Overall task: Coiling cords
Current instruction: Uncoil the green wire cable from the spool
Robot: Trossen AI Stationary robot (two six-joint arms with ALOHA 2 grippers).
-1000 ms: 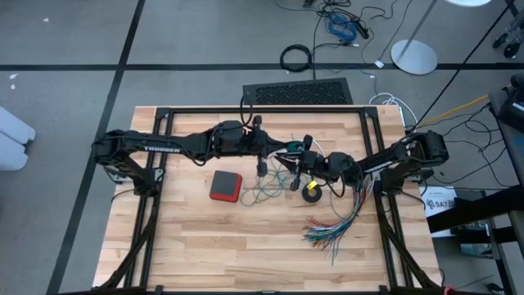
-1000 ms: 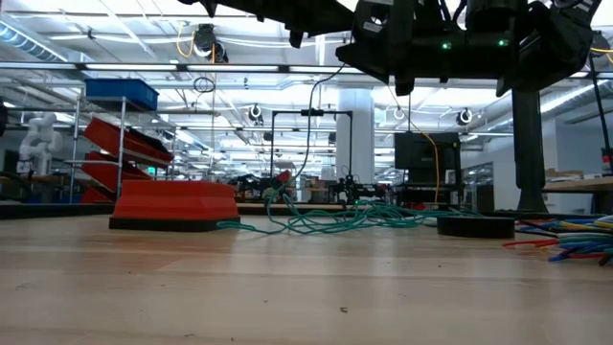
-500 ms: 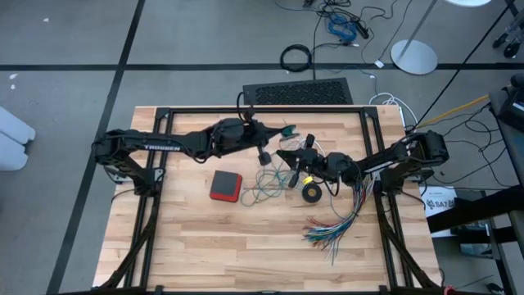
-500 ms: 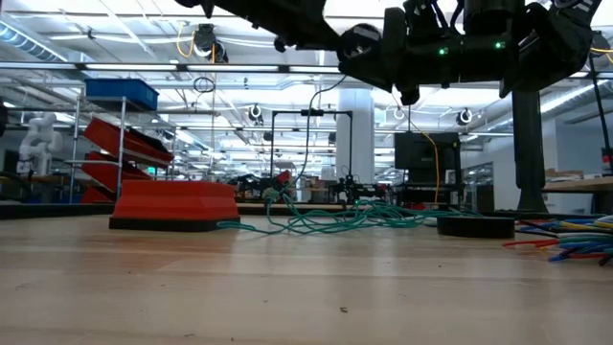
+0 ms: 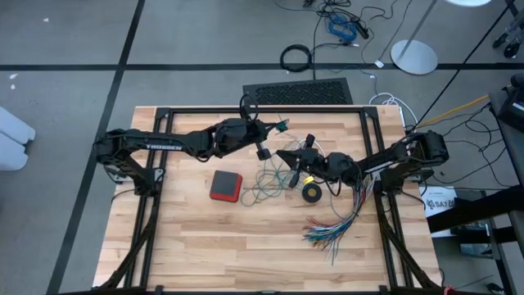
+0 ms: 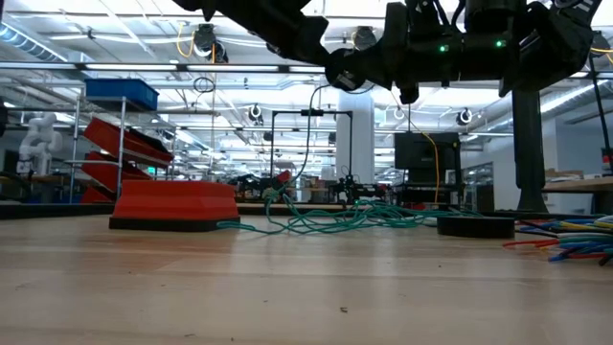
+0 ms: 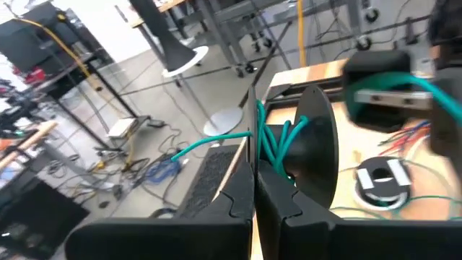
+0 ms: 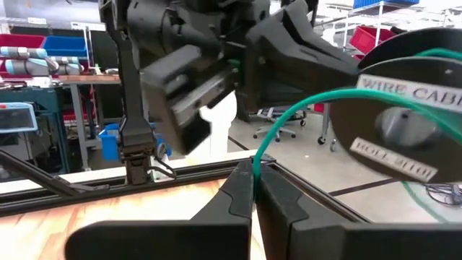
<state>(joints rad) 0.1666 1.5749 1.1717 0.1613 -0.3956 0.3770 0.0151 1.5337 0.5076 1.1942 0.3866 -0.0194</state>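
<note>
The teal-green cord lies partly as a loose tangle on the table's middle. Some of its strands are raised between my two grippers, above the table. My left gripper comes from the table's left and is shut on the rim of a black round spool wound with teal cord. The spool's label shows in the right wrist view. My right gripper comes from the table's right, close to the left one, and is shut on one teal strand. My left gripper pinches the black spool's flat side between its two fingers; the teal strands are wound on the spool's core. The fingers lie about level, pointing toward the table's right and far side. Strands and spool are held clear of the table. My right gripper pinches a single teal strand between its two fingers. They lie about level and point toward the table's left. From them the strand rises and bends over in a curve to the spool.
A red flat box lies left of the tangle. A small black ring lies right of it. A fan of multicoloured wires spreads toward the near right. A black frame borders the table.
My left gripper has swung a little toward the table's far edge and rolled its wrist. The spool it holds and the teal strands on it have gone the same way. My right arm has kept still. The tangle on the table lies as before.
</note>
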